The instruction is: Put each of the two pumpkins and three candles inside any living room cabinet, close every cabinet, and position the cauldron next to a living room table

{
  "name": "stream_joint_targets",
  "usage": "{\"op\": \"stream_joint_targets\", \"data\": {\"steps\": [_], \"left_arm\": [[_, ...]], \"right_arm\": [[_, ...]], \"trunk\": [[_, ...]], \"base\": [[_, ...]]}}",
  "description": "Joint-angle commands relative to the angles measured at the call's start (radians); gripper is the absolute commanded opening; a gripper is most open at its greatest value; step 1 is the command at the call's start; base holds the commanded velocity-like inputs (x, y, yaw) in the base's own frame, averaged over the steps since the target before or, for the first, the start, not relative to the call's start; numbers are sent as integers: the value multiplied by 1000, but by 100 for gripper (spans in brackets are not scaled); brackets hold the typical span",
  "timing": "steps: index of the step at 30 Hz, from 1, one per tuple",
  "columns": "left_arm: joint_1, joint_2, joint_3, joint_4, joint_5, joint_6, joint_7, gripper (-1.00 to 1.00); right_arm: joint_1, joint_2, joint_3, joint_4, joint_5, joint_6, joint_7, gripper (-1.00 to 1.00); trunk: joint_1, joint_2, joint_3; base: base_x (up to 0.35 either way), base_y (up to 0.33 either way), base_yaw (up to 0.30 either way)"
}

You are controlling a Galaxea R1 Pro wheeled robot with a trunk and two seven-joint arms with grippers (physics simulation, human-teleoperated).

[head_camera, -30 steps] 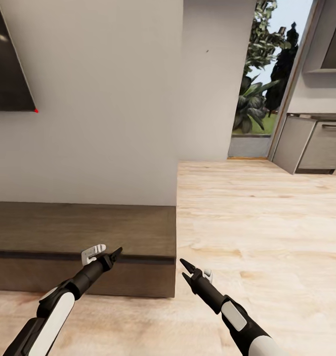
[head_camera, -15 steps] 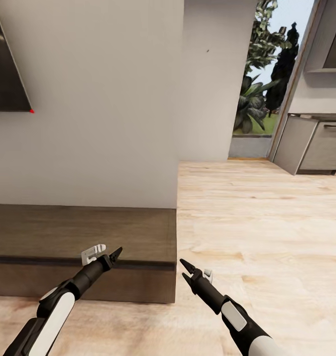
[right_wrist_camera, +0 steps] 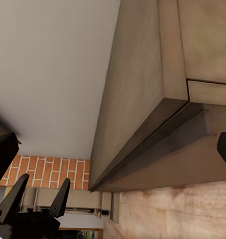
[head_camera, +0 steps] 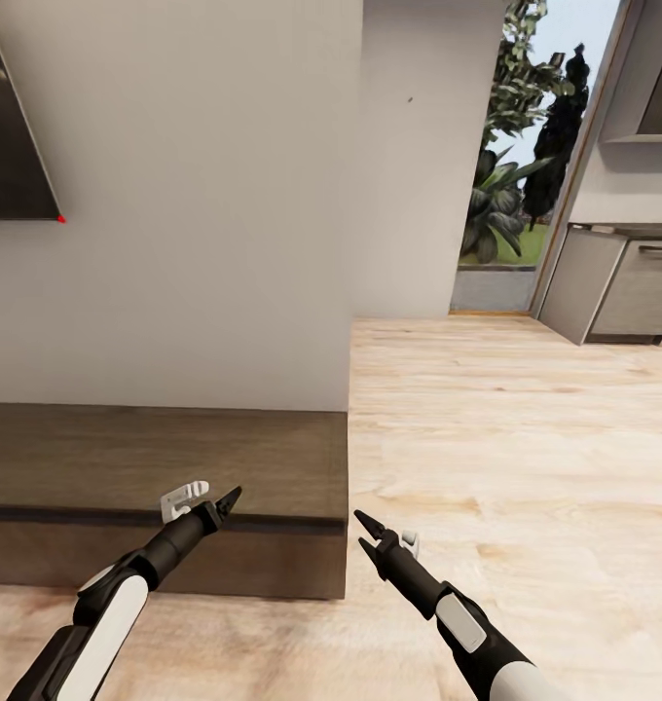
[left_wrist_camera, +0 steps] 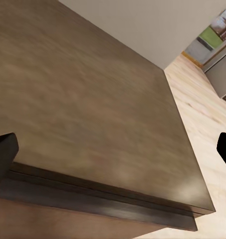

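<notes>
The long low dark brown cabinet runs along the white wall, and its right end stands just in front of me. Its front looks flush, with a dark groove under the top slab. My left gripper hovers open over the cabinet's front edge near that end; the left wrist view looks down on the cabinet top between its spread fingers, left gripper. My right gripper hangs open over the floor just past the cabinet's end. Its camera sees the cabinet side-on, the right gripper wide apart, and the left gripper.
A black wall-hung TV is at the upper left. Light wood plank floor stretches to the right toward a glass door with plants and grey kitchen units. Red brick shows in the right wrist view.
The whole head view has shifted slightly, so the TV corner sits a little further left and the cabinet a little lower. Both arms hold the same pose.
</notes>
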Motion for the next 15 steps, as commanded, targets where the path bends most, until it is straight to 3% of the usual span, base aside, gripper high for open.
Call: {"op": "stream_joint_targets", "data": {"steps": [1, 5, 15], "left_arm": [[0, 1, 0, -1, 7, 4, -1, 100], [0, 1, 0, -1, 7, 3, -2, 100], [0, 1, 0, -1, 7, 3, -3, 100]], "right_arm": [[0, 0, -1, 0, -8, 9, 1, 100], [0, 0, -1, 1, -8, 9, 1, 100], [0, 1, -1, 3, -7, 10, 1, 100]], "trunk": [[0, 0, -1], [0, 0, -1], [4, -3, -40]], "base": [[4, 0, 0], [2, 0, 0], [0, 0, 0]]}}
